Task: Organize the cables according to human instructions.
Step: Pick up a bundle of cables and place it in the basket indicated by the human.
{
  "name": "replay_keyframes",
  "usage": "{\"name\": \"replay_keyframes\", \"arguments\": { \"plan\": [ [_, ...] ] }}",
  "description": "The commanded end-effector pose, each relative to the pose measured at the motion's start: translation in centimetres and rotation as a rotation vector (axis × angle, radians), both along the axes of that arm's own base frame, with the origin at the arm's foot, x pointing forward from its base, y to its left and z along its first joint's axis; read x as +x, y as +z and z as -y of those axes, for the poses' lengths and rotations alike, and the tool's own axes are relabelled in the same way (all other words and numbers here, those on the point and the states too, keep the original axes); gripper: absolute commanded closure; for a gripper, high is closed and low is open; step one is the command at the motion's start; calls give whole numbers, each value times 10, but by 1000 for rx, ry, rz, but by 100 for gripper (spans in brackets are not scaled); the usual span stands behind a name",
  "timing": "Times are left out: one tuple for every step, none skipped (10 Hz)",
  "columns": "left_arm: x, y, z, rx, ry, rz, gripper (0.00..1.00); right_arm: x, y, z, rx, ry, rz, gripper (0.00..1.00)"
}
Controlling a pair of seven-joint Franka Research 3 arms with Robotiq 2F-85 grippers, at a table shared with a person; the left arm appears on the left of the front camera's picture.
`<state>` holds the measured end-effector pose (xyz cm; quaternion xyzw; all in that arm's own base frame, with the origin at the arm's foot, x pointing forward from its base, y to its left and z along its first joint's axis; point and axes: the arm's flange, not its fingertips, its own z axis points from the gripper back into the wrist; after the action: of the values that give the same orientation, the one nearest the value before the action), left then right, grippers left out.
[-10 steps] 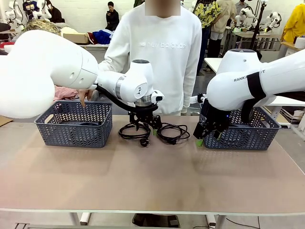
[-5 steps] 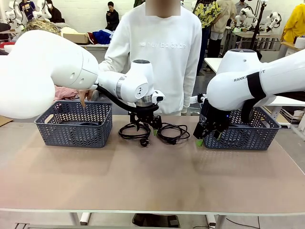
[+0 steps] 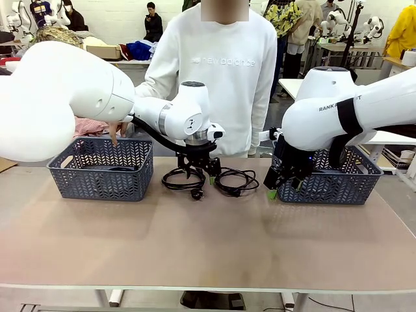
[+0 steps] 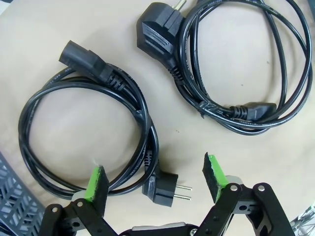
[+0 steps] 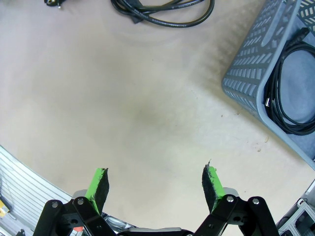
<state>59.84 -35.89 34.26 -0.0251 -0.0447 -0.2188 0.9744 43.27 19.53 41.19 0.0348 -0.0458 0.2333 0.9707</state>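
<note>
Your left pincer (image 4: 155,176) hangs spread over one cable (image 4: 139,105). Its two-pin plug (image 4: 160,189) lies under the gap between the pads, with the loop just ahead. A second cable (image 4: 248,111) lies beyond, with a strip of bare worktop (image 4: 172,132) between the two. A basket (image 4: 15,209) corner sits close beside one pad, and a person's hand (image 3: 114,133) is at its far rim. Under your right pincer (image 5: 155,182), jaws wide, the worktop lies bare well ahead. A second basket (image 5: 251,73), holding a third cable (image 5: 269,101), stands ahead to one side.
</note>
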Motion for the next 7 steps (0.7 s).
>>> {"name": "replay_keyframes", "arguments": {
  "plan": [
    [6, -5, 1, 4, 5, 13, 0, 0, 2, 0, 2, 0, 4, 0],
    [9, -7, 2, 1, 5, 5, 0, 0, 2, 0, 2, 0, 4, 0],
    [10, -9, 2, 4, 4, 6, 0, 0, 2, 0, 2, 0, 4, 0],
    [12, -11, 2, 4, 8, 9, 0, 0, 2, 0, 2, 0, 4, 0],
    [13, -14, 3, 3, 12, 7, 0, 0, 2, 0, 2, 0, 4, 0],
    [15, -16, 3, 9, 15, 7, 0, 0, 2, 0, 2, 0, 4, 0],
    [16, -17, 3, 12, 23, 4, 0, 0, 2, 0, 2, 0, 4, 0]
  ]
}}
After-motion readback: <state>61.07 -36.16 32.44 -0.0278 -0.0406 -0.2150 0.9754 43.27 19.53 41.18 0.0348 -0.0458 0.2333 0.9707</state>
